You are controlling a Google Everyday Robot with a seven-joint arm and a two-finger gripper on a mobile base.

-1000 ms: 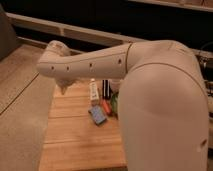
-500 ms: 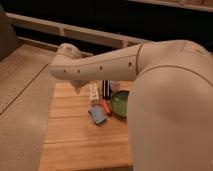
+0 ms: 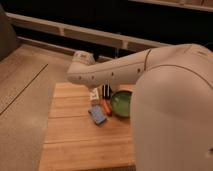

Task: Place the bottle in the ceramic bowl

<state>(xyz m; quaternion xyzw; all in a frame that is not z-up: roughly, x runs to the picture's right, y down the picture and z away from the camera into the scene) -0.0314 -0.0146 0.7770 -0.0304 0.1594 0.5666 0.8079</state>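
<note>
Bottle (image 3: 95, 94) stands beside bowl (image 3: 121, 103); gripper hidden behind arm (image 3: 115, 72), grip state unreadable. Likely reach step; next, lower and pinch.

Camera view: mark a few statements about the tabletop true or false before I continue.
1. The ceramic bowl sits on the wooden table. True.
2. The bottle is already in the bowl. False: it stands outside, left of the bowl, beside the dark upright object.
3. The blue sponge lies left of the bowl, nearer the camera than the bottle. True.
4. The gripper hangs in plain sight over the bowl. False: the gripper is not in view; only the white arm shows, stretching above the table's far side.
</note>
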